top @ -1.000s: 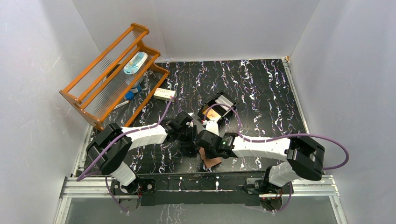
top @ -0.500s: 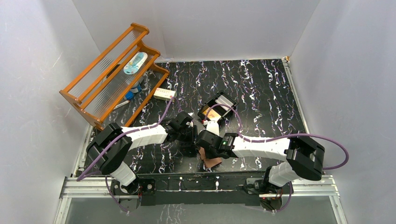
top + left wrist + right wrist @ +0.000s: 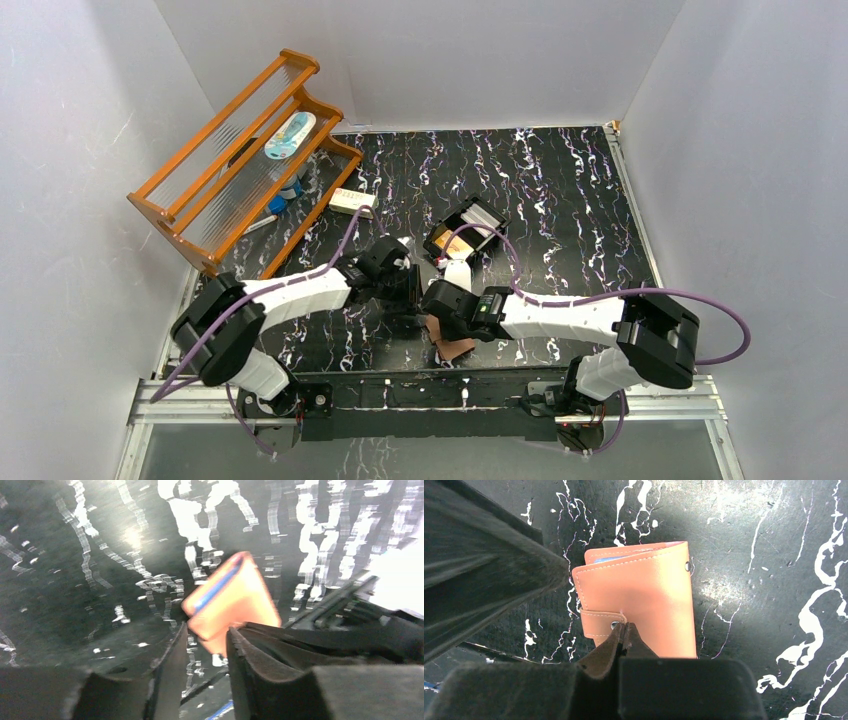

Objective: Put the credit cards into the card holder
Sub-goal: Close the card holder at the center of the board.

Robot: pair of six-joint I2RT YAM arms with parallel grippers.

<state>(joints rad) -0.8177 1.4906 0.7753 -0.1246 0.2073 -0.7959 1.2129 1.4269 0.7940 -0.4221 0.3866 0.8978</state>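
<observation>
The salmon-brown card holder (image 3: 649,595) lies folded on the black marbled table, with its snap tab at the near left edge. A blue card edge (image 3: 606,559) shows inside it. My right gripper (image 3: 624,626) is shut, its tips on the holder at the snap. From above, the holder (image 3: 455,345) pokes out under the right gripper (image 3: 437,310). My left gripper (image 3: 205,630) is slightly open, with a corner of the holder (image 3: 235,595) at its fingertips. It sits just left of the right gripper in the top view (image 3: 410,298). More credit cards, gold-orange (image 3: 447,247) and white (image 3: 482,215), stand in a black slotted tray (image 3: 462,208).
An orange wooden rack (image 3: 240,160) holding small items stands at the far left. A white-and-red small box (image 3: 352,202) lies beside it. A white part of my right gripper shows next to the tray. White walls enclose the table on three sides.
The left arm's shoulder and elbow have swung down and to the left, and its gripper has stayed beside the holder. The right arm and the holder have hardly moved.
</observation>
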